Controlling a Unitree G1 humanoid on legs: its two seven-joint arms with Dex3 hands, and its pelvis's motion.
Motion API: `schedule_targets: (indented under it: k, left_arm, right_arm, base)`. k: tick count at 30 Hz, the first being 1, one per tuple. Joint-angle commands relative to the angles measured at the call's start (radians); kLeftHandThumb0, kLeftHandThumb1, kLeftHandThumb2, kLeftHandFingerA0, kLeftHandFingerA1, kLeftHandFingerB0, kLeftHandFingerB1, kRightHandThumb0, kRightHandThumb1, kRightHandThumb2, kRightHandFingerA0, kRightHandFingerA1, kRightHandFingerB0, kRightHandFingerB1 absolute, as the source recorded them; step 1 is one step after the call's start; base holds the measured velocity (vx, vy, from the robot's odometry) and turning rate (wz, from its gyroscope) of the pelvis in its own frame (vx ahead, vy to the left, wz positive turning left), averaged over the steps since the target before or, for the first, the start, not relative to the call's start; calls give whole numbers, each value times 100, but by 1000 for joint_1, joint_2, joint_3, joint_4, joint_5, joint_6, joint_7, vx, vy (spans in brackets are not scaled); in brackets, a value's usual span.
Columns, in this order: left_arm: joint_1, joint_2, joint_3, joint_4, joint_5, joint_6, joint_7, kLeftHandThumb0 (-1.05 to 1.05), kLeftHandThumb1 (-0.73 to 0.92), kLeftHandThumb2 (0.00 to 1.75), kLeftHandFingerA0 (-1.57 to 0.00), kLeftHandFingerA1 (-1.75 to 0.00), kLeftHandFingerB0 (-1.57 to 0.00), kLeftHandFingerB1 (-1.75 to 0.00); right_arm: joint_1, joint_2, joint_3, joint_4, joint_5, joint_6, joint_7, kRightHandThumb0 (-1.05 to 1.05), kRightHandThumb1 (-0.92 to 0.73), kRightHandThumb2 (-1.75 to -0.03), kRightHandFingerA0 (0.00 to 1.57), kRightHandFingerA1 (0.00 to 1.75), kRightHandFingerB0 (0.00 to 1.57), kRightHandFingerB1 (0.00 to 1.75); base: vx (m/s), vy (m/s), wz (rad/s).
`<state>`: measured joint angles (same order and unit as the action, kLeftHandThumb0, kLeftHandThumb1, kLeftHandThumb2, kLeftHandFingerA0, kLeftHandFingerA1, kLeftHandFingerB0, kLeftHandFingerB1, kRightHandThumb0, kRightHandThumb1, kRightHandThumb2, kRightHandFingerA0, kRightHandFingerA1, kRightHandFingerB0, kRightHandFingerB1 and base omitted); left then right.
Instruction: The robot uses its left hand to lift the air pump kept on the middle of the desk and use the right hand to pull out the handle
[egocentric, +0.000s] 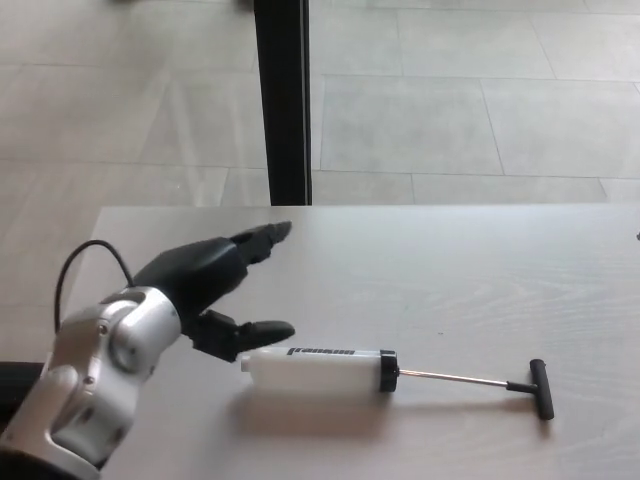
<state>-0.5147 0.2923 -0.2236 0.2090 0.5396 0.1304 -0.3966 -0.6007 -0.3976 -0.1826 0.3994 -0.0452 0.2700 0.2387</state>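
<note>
while the pump lay flat and unheld, this was how the scene stood.

air pump: it lay on its side on the desk, towards the near edge, white barrel to the left and black cap to the right.

rod and handle: the thin rod showed bare to the right of the pump's cap, ending in the black t-handle, well apart from the barrel; judged from that, the handle already looked pulled out.

left hand: it hovered just left of the pump's barrel end, fingers spread and pointing away above the pump, thumb close over the barrel's left tip. it held nothing; whether the thumb touched the barrel could not be told.

right hand: not in view.

cable: a black loop arched over the left wrist, left of the pump.

risk, nudge: the round barrel would likely roll on the smooth desk if the thumb or palm brushed it while moving off.

risk, snag: the long rod gave leverage, so a knock at the barrel end might swing the handle towards the near edge of the desk.

risk, regrasp: if the pump needed lifting again, a grip only on the barrel's left tip would leave the rod end drooping.
</note>
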Motion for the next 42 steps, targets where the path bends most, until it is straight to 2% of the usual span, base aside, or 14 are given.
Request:
schedule_targets:
  k: [1, 10, 14, 15, 16, 18, 22, 27, 28, 30, 32, 37, 38, 42]
  left_arm:
    - [-25, 164, 926, 220, -875, 148, -158, -97, 66, 100, 0, -14, 0, 0]
    - [208, 309, 1274, 384, -899, 83, -53, -38, 49, 108, -2, -53, 0, -51]
    - [268, 359, 1358, 486, -889, 40, 18, -75, 68, 101, -12, -57, -6, -46]
    - [285, 366, 1372, 523, -895, 20, 28, -75, 68, 101, -11, -57, -5, -46]
    - [336, 372, 1406, 586, -907, -11, 56, -75, 67, 101, -13, -58, -6, -47]
    - [382, 375, 1411, 630, -895, -7, 65, -78, 63, 100, -16, -58, -6, -45]
    - [486, 366, 1412, 723, -874, -7, 61, -78, 61, 97, -14, -57, -6, -45]
    - [537, 297, 1402, 802, -851, -20, 143, -72, 82, 65, -19, -57, -16, -35]
    - [541, 282, 1397, 827, -844, -40, 146, -72, 81, 64, -21, -58, -17, -36]
    - [541, 273, 1396, 844, -838, -50, 153, -71, 81, 64, -22, -59, -19, -37]
    - [548, 235, 1382, 847, -807, -50, 192, -73, 60, 93, -24, -60, -18, -49]
    - [523, 209, 1387, 867, -784, -35, 230, -66, 74, 62, -30, -57, -27, -39]
    - [515, 207, 1383, 873, -776, -34, 232, -65, 75, 62, -30, -58, -27, -40]
    - [542, 188, 1386, 903, -765, -50, 210, -64, 73, 62, -35, -61, -28, -41]
  right_arm:
    - [68, -355, -349, 214, 149, -144, 48, -88, -72, -113, 0, 15, 1, 13]
    - [268, -581, -653, 480, 248, -249, -12, -93, -70, -113, 3, 26, 3, 22]
    - [383, -590, -770, 541, 296, -287, -78, -89, -68, -111, 2, 43, 7, 34]
    - [413, -593, -790, 564, 308, -295, -87, -80, -89, -67, 2, 51, 5, 32]
    - [480, -593, -830, 605, 324, -322, -131, -89, -70, -110, 3, 48, 9, 32]
    - [520, -570, -870, 591, 337, -318, -159, -90, -87, -66, 4, 51, 11, 34]
    - [584, -513, -958, 594, 400, -329, -173, -94, -70, -109, 2, 55, 4, 38]
    - [618, -456, -996, 617, 429, -327, -199, -81, -83, -65, 11, 51, 10, 31]
    - [607, -453, -988, 627, 418, -313, -225, -39, -41, -104, 2, 53, 0, 50]
    - [599, -443, -992, 636, 421, -318, -224, -92, -65, -103, 5, 54, 4, 41]
    - [591, -410, -1001, 642, 433, -316, -206, -39, -44, -105, 3, 54, 0, 51]
    - [551, -377, -995, 667, 412, -331, -214, -83, -78, -64, 13, 57, 11, 34]
    - [540, -369, -991, 676, 406, -338, -217, -40, -36, -101, 4, 54, 0, 51]
    - [530, -348, -992, 692, 397, -311, -217, -84, -83, -66, 7, 54, 12, 33]
  base:
    - [0, 0, 0]
    - [0, 0, 0]
    - [0, 0, 0]
    - [0, 0, 0]
    - [0, 0, 0]
    - [0, 0, 0]
    - [0, 0, 0]
    - [0, 0, 0]
    - [0, 0, 0]
    - [0, 0, 0]
    - [0, 0, 0]
    - [0, 0, 0]
    - [0, 0, 0]
    - [0, 0, 0]
